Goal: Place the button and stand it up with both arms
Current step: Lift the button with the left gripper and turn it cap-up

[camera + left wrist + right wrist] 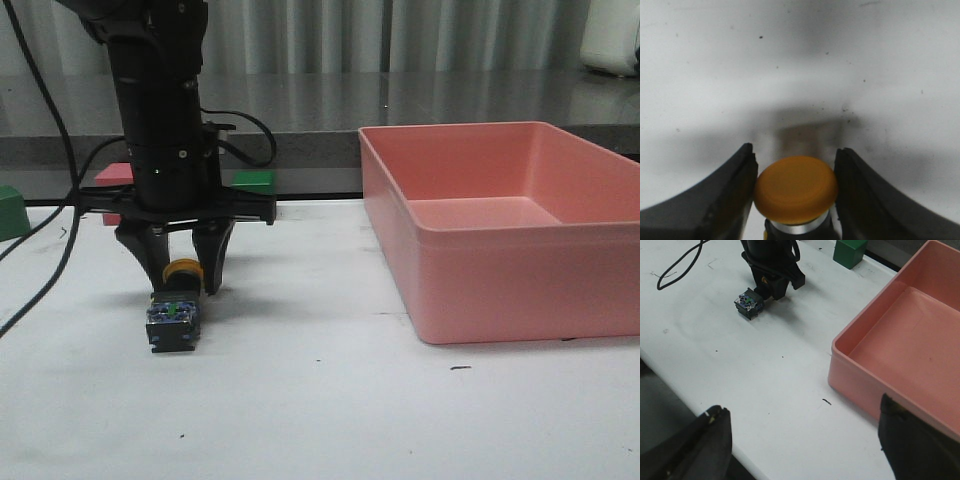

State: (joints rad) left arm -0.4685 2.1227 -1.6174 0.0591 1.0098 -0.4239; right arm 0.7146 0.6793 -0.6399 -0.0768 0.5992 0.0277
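On the left of the worktop: your left claw [186,272] points straight down over the push-button [175,312].
Left claw: its two black fingers [715,200] sit on either side of the orange cap, clamped on it or very nearly so; in the left wrist view you see the left finger touching the cap's rim and the right finger [875,200] just beside it.
Push-button: it lies on its side on the white worktop [330,410], blocky base with blue-green marks facing the front camera, orange cap [795,188] toward the rear between the fingers.
Cap detail: you can see a silver collar beneath it in the left wrist view.
Right claw: its fingers [695,445] stand wide apart with nothing between them, hanging above the near edge of the worktop, well apart from the push-button [750,302].
Pink bin [500,250]: on the right of the worktop, well apart from the push-button.
Green blocks: one [252,182] sits behind the left arm, another [12,212] at the far left edge.
Red block [115,176]: behind the left arm, partly hidden.
Cables [45,150]: black, trailing from the left arm onto the worktop.
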